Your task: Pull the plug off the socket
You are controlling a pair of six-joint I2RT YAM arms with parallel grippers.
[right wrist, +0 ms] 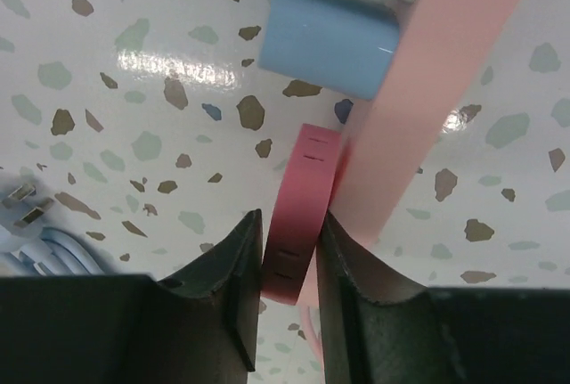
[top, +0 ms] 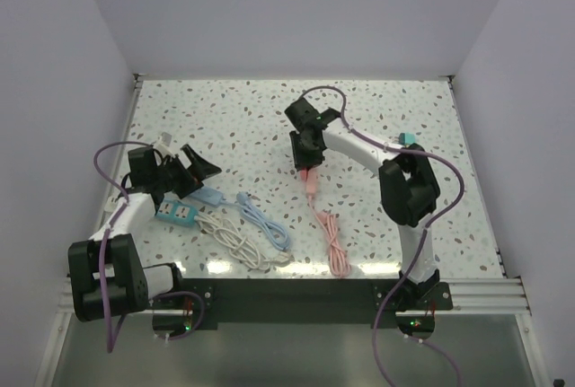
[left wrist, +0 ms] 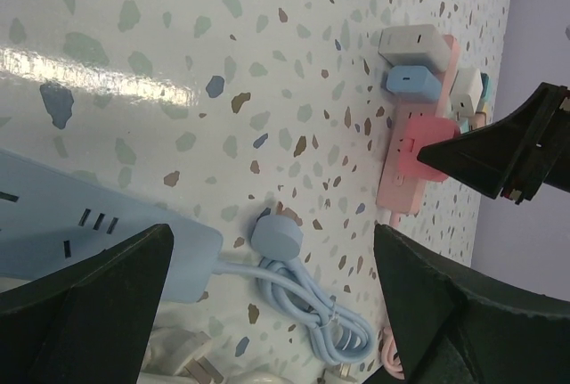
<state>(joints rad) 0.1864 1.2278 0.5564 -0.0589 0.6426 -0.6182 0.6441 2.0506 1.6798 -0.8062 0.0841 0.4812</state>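
Toward the table's [top: 404,118] middle, right gripper [right wrist: 291,224] pinches the pink plug [right wrist: 307,170], touching the pink socket strip [right wrist: 436,90] — a hold for pulling it free; left gripper [left wrist: 273,264] hangs spread, near left.

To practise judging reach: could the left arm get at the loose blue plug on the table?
Probably yes: the left hand is open with the blue plug on bare table right ahead, uncovered; the right hand grips the pink plug farther off.
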